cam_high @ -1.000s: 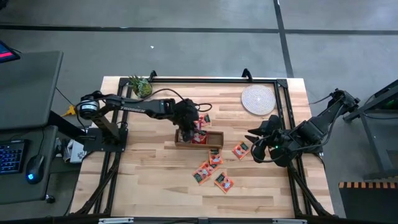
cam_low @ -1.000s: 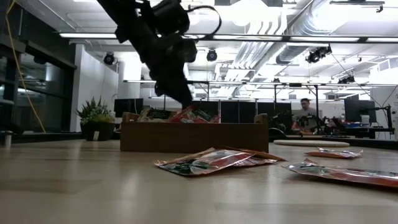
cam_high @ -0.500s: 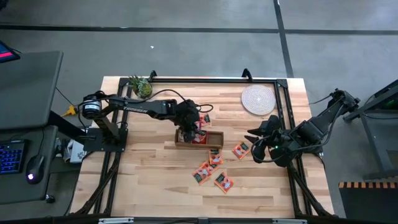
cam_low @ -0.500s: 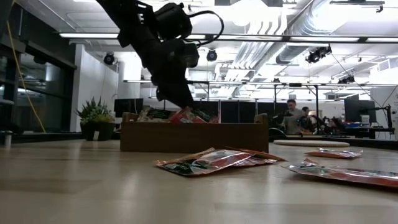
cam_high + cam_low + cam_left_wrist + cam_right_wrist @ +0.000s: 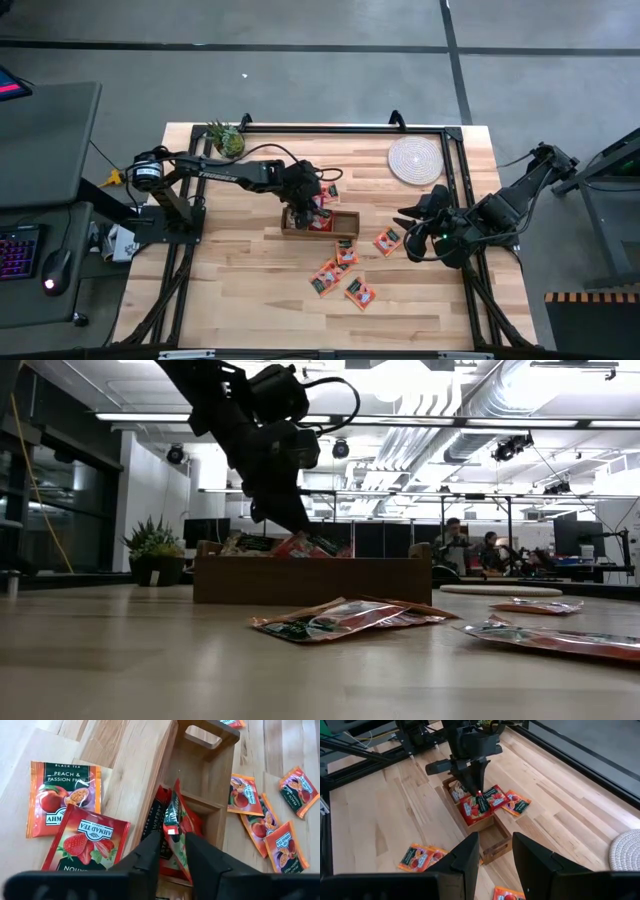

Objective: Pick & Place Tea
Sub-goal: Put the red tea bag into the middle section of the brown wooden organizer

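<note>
The long wooden box (image 5: 322, 223) lies mid-table, with several orange-red tea sachets inside it. More tea sachets (image 5: 345, 270) lie loose on the table near it, and two others (image 5: 75, 820) lie flat beside its far wall. My left gripper (image 5: 173, 842) reaches down into the box's middle compartment and is closing around an upright sachet (image 5: 174, 815). My right gripper (image 5: 495, 845) hovers open above the table's right side (image 5: 412, 228), holding nothing. My left gripper has the upper edge of a red sachet (image 5: 171, 831) between its two fingers, which are still apart. The fingers (image 5: 200, 860) slant down from above, coming from the table's left. The sachet stands on edge with its lower part inside the middle compartment, among other sachets.
A round woven mat (image 5: 415, 160) lies at the far right and a small potted plant (image 5: 226, 138) at the far left corner. Black frame rails run along the table's edges. People show in the room beyond in the low view.
</note>
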